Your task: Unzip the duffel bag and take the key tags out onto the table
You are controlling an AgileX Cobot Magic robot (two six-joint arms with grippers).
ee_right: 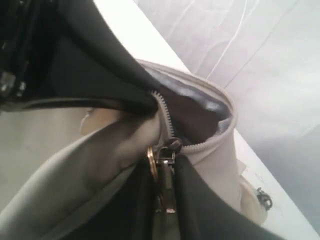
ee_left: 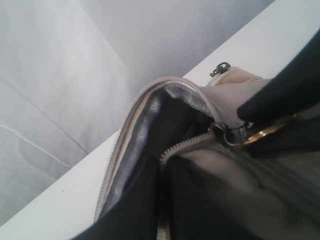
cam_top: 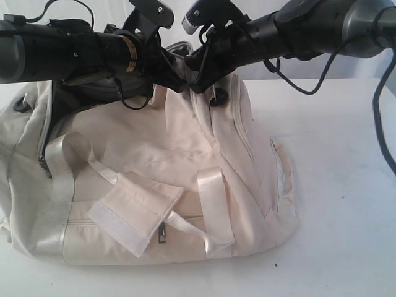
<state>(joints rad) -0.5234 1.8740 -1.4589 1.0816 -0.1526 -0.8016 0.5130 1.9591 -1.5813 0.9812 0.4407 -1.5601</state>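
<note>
The cream duffel bag (cam_top: 161, 154) lies on the white table (cam_top: 337, 185). Both arms meet over its top seam. My left gripper (cam_top: 173, 77) (ee_left: 162, 167) is shut on the zipper edge of the bag, beside the part-open mouth with dark grey lining (ee_left: 170, 120). My right gripper (cam_top: 199, 77) (ee_right: 167, 172) is shut on the metal zipper pull (ee_right: 166, 187), which hangs with a gold ring (ee_right: 150, 162) from the slider (ee_right: 173, 145). The left wrist view shows the same slider (ee_left: 222, 131). The key tags are out of view.
Shiny webbing straps and a velcro handle wrap (cam_top: 133, 213) lie across the bag's front above a side-pocket zipper pull (cam_top: 162, 234). Black cables (cam_top: 383, 124) hang from the right arm. A second dark zipper pull (ee_left: 220, 67) sits at the bag's far end. A grey backdrop stands behind the table.
</note>
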